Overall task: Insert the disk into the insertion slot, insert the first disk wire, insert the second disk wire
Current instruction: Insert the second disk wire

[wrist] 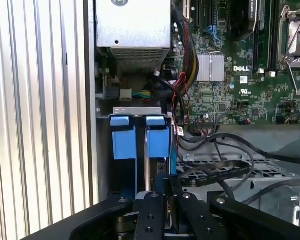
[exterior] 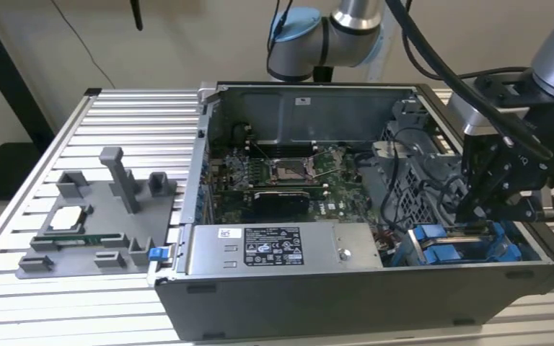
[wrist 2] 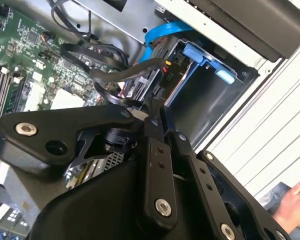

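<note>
The disk (wrist: 157, 165) sits edge-up in the insertion slot (exterior: 460, 241) at the exterior view's lower right. The hand (wrist: 165, 192) looks closed on its rear connector (wrist 2: 152, 80); a skewed push could bend it or snag nearby cables (wrist 2: 97, 75).

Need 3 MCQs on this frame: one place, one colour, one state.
1. The gripper hangs over:
A) the grey fixture
B) the insertion slot
C) the processor socket

2. The slot's plastic tabs are:
A) red
B) blue
C) yellow

3. The computer case is:
A) closed by a panel
B) open, motherboard exposed
C) upside down

Answers: 1 B, it is at the case's corner on the exterior view's right. 2 B, the tabs are bright blue. 3 B, the board shows from above.
</note>
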Robot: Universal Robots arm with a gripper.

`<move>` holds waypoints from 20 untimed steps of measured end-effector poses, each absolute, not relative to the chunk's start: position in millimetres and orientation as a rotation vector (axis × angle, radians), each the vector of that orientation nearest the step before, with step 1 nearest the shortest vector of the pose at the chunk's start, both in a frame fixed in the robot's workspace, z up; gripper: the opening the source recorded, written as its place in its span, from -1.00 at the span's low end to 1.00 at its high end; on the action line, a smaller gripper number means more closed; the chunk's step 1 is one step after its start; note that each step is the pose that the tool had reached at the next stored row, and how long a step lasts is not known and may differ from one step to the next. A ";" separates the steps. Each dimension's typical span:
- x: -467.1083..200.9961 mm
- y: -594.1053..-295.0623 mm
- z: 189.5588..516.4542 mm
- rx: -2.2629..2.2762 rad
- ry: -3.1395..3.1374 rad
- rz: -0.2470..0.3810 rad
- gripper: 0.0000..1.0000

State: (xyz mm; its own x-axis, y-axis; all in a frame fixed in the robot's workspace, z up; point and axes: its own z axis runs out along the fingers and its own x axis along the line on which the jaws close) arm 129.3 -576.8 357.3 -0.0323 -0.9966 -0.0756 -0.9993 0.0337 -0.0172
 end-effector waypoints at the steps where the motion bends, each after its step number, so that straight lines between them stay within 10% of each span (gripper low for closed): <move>1: 129.5 -576.8 356.3 -2.138 2.209 0.060 -1.00; 20: 130.1 -574.5 345.3 -2.121 2.187 0.000 -1.00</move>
